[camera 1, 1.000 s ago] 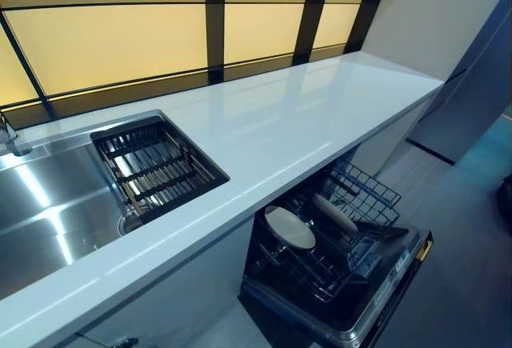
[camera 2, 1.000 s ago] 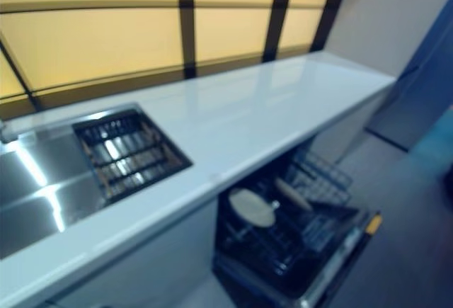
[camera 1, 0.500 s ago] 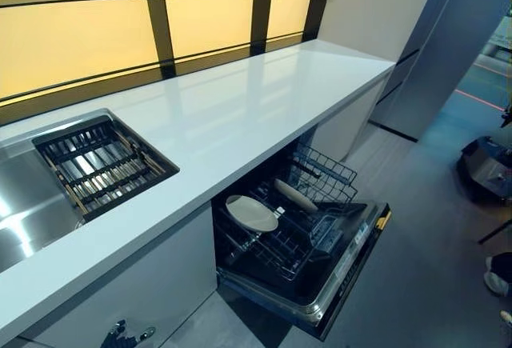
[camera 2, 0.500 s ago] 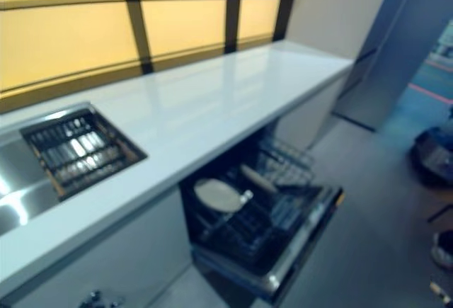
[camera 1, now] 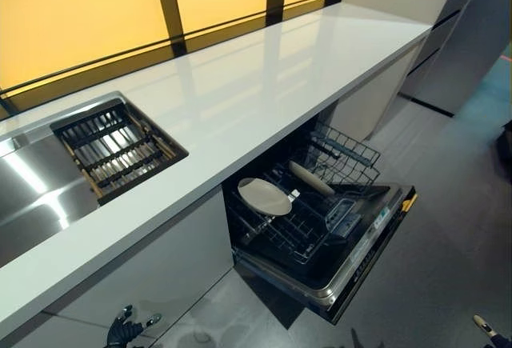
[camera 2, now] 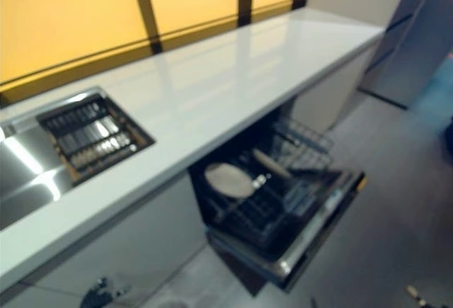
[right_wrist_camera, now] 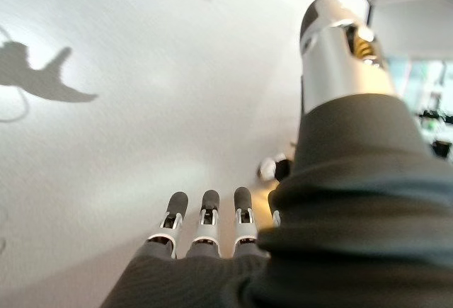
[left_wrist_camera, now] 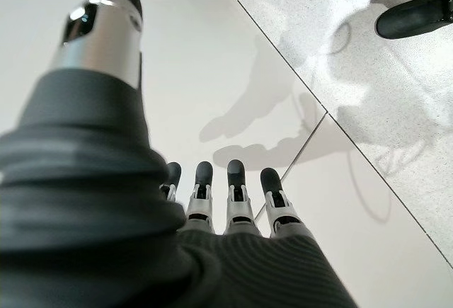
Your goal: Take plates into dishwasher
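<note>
Under the white counter (camera 1: 264,76) the dishwasher stands with its door (camera 1: 370,240) folded down and its wire rack (camera 1: 346,154) pulled out. A round pale plate (camera 1: 264,196) sits tilted in the rack's left part. A second pale dish (camera 1: 310,178) stands on edge just behind it to the right. My left hand (camera 1: 126,333) hangs low at the bottom edge, far from the rack. In the left wrist view its fingers (left_wrist_camera: 233,198) are straight and hold nothing. In the right wrist view my right hand (right_wrist_camera: 205,230) likewise has straight fingers over bare floor.
A steel sink (camera 1: 32,196) lies in the counter at the left, with a dark slatted drainer (camera 1: 116,150) in its right part. Lit yellow panels run behind the counter. A tall dark cabinet (camera 1: 472,36) stands at the far right, with grey floor before it.
The whole picture has shifted, so the camera moved; the counter, the dishwasher and the plates stay where they were. The left hand shows a little more at the bottom edge.
</note>
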Robot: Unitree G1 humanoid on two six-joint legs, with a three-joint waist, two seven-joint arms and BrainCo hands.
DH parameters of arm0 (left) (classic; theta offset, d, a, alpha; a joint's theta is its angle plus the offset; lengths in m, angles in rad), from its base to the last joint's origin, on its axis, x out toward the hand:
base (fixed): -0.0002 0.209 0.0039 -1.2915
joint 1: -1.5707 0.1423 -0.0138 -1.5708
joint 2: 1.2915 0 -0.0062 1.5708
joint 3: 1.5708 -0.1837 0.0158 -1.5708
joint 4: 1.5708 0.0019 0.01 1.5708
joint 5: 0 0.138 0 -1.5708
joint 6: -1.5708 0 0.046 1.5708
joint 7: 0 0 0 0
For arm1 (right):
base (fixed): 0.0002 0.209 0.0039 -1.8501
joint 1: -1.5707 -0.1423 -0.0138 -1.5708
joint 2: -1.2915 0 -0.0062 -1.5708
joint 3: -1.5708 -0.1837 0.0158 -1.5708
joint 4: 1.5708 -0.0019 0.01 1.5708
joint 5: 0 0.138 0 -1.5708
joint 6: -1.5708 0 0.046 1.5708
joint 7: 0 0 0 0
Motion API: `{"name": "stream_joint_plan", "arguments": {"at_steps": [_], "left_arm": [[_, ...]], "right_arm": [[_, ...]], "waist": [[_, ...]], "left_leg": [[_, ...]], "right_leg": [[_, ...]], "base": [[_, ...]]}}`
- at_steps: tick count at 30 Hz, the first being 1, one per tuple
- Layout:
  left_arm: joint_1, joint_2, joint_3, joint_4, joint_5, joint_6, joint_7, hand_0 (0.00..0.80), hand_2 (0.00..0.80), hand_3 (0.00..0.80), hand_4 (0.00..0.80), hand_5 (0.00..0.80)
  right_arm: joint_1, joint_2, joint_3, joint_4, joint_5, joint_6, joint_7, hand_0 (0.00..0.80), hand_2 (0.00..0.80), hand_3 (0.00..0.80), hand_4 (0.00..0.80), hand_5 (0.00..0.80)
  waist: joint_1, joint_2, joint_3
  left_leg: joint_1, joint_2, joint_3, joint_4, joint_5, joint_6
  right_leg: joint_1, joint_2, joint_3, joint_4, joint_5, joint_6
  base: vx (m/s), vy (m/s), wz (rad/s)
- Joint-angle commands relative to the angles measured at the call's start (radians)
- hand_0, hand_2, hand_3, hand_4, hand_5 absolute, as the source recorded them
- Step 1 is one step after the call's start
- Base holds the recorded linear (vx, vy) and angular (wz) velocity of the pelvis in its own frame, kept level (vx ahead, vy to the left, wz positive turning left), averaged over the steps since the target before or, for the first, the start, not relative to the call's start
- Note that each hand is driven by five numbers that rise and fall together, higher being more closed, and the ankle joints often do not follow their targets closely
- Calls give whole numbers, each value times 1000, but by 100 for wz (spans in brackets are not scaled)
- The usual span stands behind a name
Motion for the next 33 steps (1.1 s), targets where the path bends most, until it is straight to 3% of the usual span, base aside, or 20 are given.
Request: {"name": "stream_joint_plan", "arguments": {"at_steps": [1,13,22,33], "left_arm": [[-75,40,7,-5,-13,-40,-1,0,0,0,0,0],[-131,54,-32,-76,-62,-60,9,0,0,0,0,0],[-172,58,-55,-106,-49,-103,66,0,0,0,0,0],[-176,26,-70,-168,-83,-141,128,0,0,0,0,0]], "right_arm": [[-41,-2,27,9,44,-66,18,0,0,0,0,0],[-150,38,123,86,94,-95,110,0,0,0,0,0],[-222,76,169,150,142,-133,133,0,0,0,0,0],[-283,47,193,165,107,-149,111,0,0,0,0,0]], "waist": [[14,-8,22],[22,48,72],[45,94,101],[52,154,129]], "left_leg": [[-78,-27,-24,-7,65,60],[-102,-74,-39,-41,75,73],[-144,-85,-47,-19,75,83],[-192,-122,-48,55,49,95]], "right_leg": [[-14,1,-13,167,-95,-33],[-86,-25,-12,184,-75,-17],[-165,-60,-26,300,-110,-16],[-259,-124,-14,488,-129,-26]], "base": [[-118,-6,10],[-86,17,6],[-24,0,7],[25,43,11]]}}
